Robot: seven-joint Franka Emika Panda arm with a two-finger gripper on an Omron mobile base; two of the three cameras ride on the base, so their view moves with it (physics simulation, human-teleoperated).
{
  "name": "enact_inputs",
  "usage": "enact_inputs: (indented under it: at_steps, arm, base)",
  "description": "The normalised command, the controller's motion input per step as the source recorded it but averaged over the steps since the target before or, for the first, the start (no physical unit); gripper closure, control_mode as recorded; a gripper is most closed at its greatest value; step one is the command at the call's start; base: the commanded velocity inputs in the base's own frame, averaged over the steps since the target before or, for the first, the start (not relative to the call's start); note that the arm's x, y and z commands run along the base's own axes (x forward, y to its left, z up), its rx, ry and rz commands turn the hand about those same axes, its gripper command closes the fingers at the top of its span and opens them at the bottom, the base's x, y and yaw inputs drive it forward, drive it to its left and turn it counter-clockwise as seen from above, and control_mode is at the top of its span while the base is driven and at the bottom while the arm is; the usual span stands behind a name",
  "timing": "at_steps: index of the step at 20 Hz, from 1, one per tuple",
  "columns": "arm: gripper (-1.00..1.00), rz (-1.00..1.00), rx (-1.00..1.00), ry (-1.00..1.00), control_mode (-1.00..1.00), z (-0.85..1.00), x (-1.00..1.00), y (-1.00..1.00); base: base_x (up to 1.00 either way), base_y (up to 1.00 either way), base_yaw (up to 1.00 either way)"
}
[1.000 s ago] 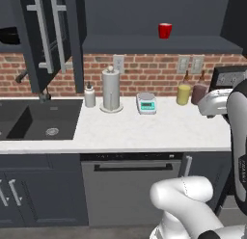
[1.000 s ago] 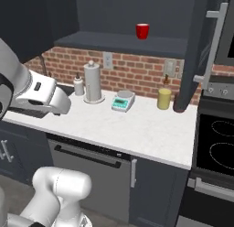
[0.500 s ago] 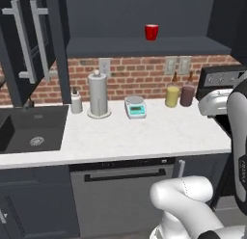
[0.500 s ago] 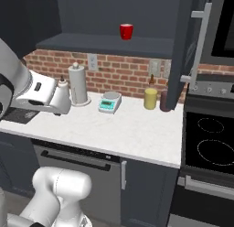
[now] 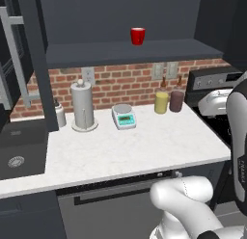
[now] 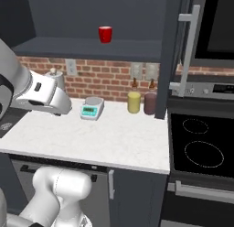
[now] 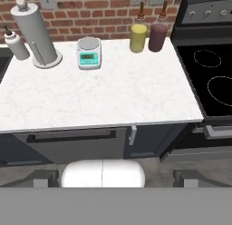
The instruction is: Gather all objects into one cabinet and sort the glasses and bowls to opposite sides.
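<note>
1. Tumbler, red [image 5: 138,35]: small, handle-less, standing upright on the open cabinet shelf [image 5: 120,53], alone, well above the worktop [image 5: 130,146]. Judged light and rigid, with smooth sides that may slip. It tapers slightly toward the base, so a grip across the mid-wall, level with the shelf, looks safest. A pinch at the rim risks tipping it.
2. Cabinet door [image 6: 176,52]: dark slate, with a long light-grey bar handle [image 6: 188,50]; stands swung open at the shelf's right end, beside the stove [image 6: 201,146].
3. Worktop items, not for gathering: paper-towel holder [image 5: 82,107], soap dispenser [image 7: 16,44], kitchen scale [image 5: 124,116], yellow canister [image 5: 161,102] touching or just beside maroon canister [image 5: 176,100].
4. Pincer [image 7: 116,178]: fingers [image 7: 45,178] wide apart, empty, looking down at the worktop edge from well back; far from the tumbler.
5. Judgement: the tumbler already sits in a cabinet; the next reach is a high one, needing clearance under the shelf's upper edge.
</note>
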Motion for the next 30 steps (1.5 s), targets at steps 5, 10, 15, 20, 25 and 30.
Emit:
enact_inputs:
  at_steps: [5,10,15,20,25,30]
  arm:
    - [-1.00,0.00,0.00,0.00,1.00,0.00,0.00,0.00]
    - [-1.00,0.00,0.00,0.00,1.00,0.00,0.00,0.00]
    - [-1.00,0.00,0.00,0.00,1.00,0.00,0.00,0.00]
    - [-1.00,0.01,0.00,-0.03,-1.00,0.00,0.10,0.00]
    - [-1.00,0.11,0.00,-0.31,-1.00,0.07,0.04,0.01]
    - [-1.00,0.15,0.00,-0.27,-1.00,0.09,0.49,0.05]
  base:
    - [0.42,0.06,-0.11]
    - [0.26,0.07,-0.02]
    - [0.25,0.01,0.00]
    - [0.00,0.00,0.00]
    - [0.00,0.00,0.00]
    - [0.00,0.00,0.00]
